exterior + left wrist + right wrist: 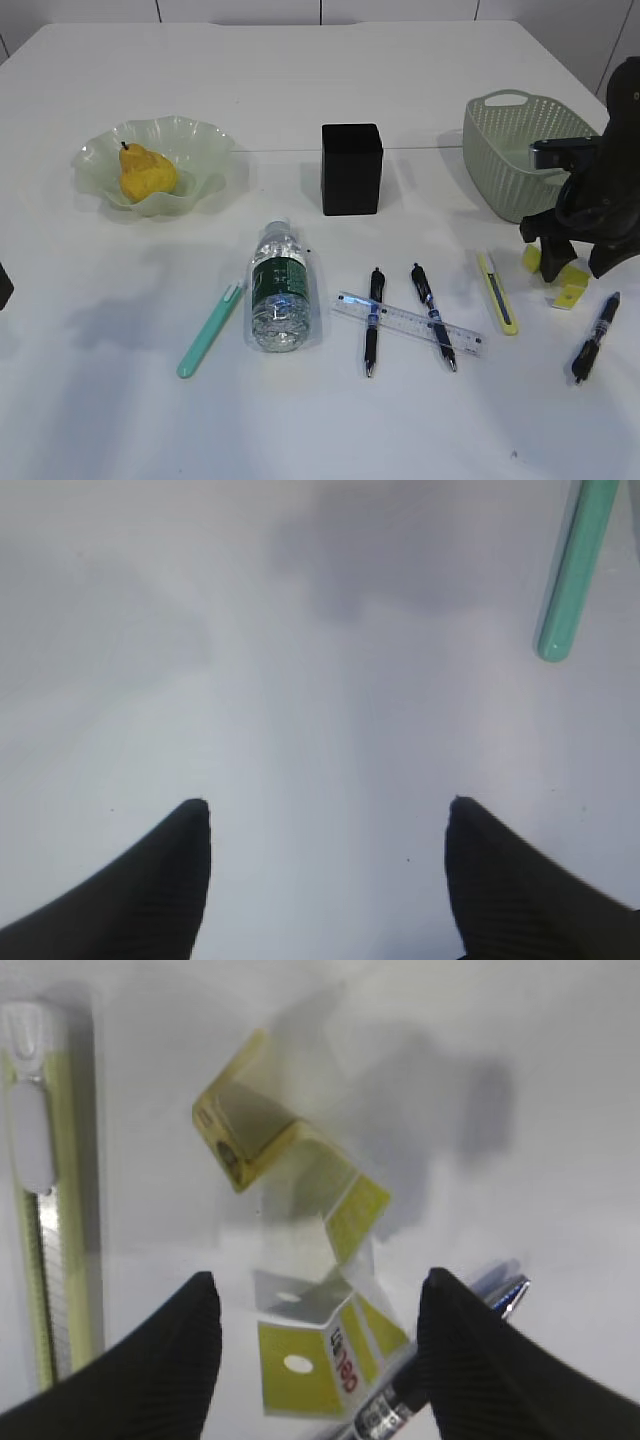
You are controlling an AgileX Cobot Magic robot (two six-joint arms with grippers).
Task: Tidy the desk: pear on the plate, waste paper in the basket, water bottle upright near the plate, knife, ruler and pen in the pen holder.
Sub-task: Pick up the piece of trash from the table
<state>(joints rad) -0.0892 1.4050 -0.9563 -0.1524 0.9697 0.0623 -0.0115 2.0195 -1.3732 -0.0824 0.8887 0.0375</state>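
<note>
The pear (pixel 147 174) lies in the green plate (pixel 205 135) at the back left. The water bottle (pixel 278 290) lies on its side. A teal pen (pixel 210 328) lies to its left and also shows in the left wrist view (pixel 578 570). The clear ruler (pixel 407 323) lies across two black pens (pixel 372 320) (pixel 433 315). The yellow knife (pixel 498 292) (pixel 40 1190) lies left of the crumpled yellow-white waste paper (pixel 568 285) (pixel 300 1210). My right gripper (pixel 565 262) (pixel 315 1290) is open just above the paper. My left gripper (pixel 325 810) is open over bare table.
The black pen holder (pixel 351 168) stands at the middle back. The green basket (pixel 500 140) stands at the back right, just behind my right arm. Another black pen (pixel 596 337) (pixel 440 1380) lies beside the paper near the right edge.
</note>
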